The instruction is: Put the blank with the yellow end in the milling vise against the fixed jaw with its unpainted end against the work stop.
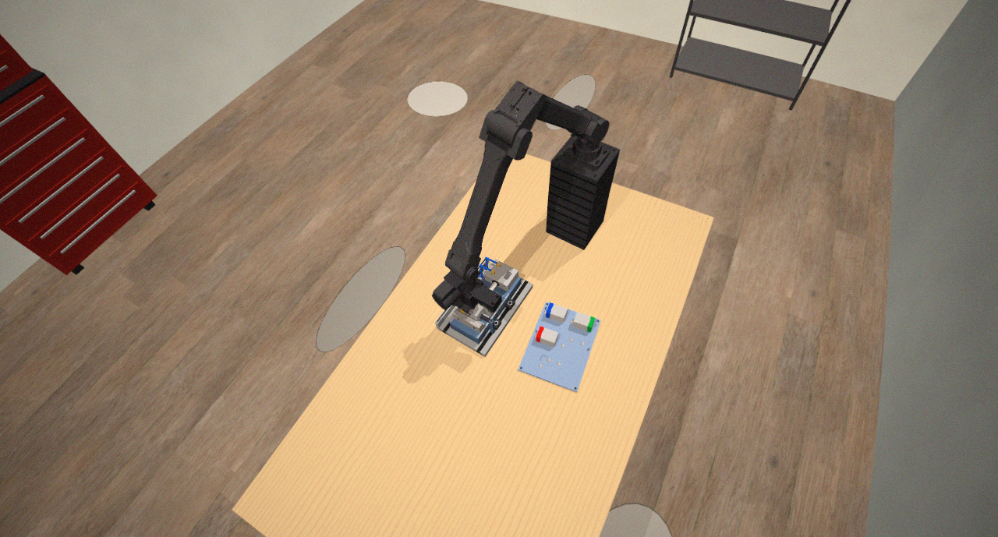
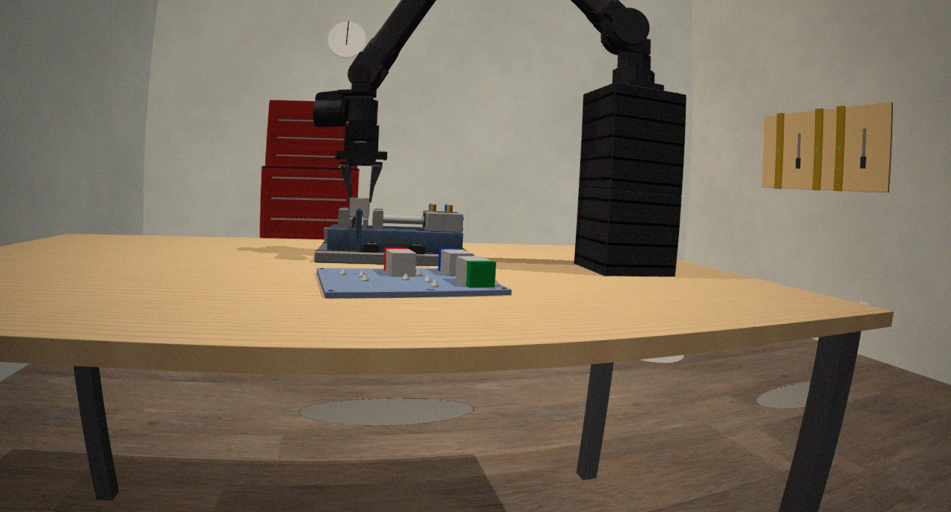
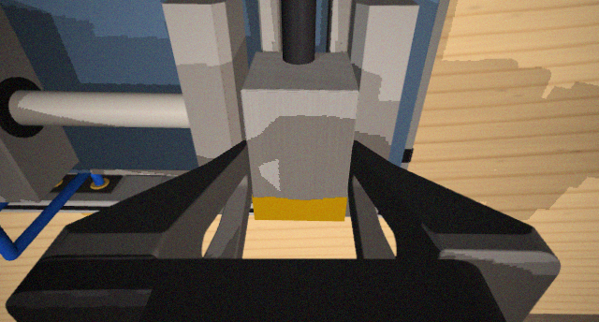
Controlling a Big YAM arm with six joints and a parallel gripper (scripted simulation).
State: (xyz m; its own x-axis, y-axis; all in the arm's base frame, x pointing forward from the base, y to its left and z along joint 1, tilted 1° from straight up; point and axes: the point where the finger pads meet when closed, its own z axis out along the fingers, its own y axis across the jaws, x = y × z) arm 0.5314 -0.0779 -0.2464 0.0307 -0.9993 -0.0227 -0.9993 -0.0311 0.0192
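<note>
My gripper (image 3: 299, 153) is shut on the grey blank with the yellow end (image 3: 299, 125), gripping its long sides. The blank sits between the two grey jaws of the milling vise (image 1: 485, 307). Its yellow end (image 3: 299, 209) points toward me and away from the dark work stop rod (image 3: 298, 22); its unpainted end reaches the rod. The jaw on the screw side (image 3: 206, 69) stands left of the blank and the fixed jaw (image 3: 384, 69) right of it. I cannot tell whether the blank touches the fixed jaw. In the exterior view the gripper (image 2: 359, 188) points straight down over the vise (image 2: 388, 232).
The blue plate (image 1: 560, 345) lies right of the vise with three blanks on it: red-ended (image 1: 546, 336), blue-ended (image 1: 556, 312) and green-ended (image 1: 583, 320). Blue hoses (image 3: 42, 214) run at the vise's far-left block. The arm's black base tower (image 1: 581, 192) stands behind.
</note>
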